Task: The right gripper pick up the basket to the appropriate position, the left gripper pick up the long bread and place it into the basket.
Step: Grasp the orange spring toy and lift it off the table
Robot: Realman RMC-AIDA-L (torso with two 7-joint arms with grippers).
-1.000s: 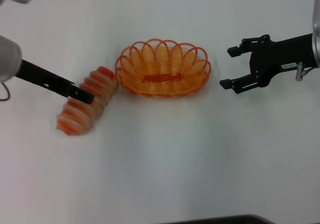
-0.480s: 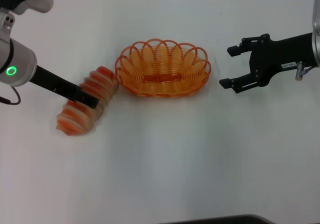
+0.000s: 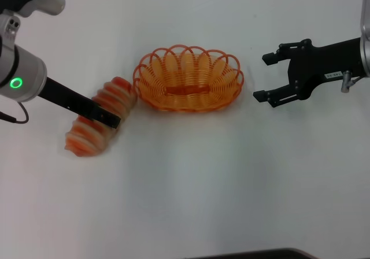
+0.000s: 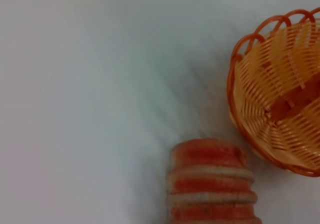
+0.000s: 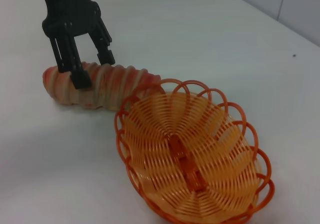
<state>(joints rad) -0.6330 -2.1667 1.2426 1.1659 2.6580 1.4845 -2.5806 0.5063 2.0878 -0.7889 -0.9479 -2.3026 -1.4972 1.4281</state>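
Note:
The orange wire basket [image 3: 151, 69] stands at the table's middle, empty. The long bread [image 3: 92, 133] lies on the table just to its left, one end almost touching the basket's rim. My left gripper [image 3: 111, 119] is down over the bread's middle. In the right wrist view the left gripper [image 5: 93, 69] is open, with one finger on each side of the bread [image 5: 125, 84]. My right gripper [image 3: 267, 77] is open and empty, a short way right of the basket. The left wrist view shows the bread's end [image 4: 212, 189] and the basket's rim [image 4: 231, 86].
The white table [image 3: 191, 184] bears nothing else. A dark edge [image 3: 248, 254] runs along the bottom of the head view. A cable [image 3: 11, 117] hangs by the left wrist.
My left arm has slid a little to the right, bringing the gripper farther over the bread. The bread, basket and right gripper have not moved.

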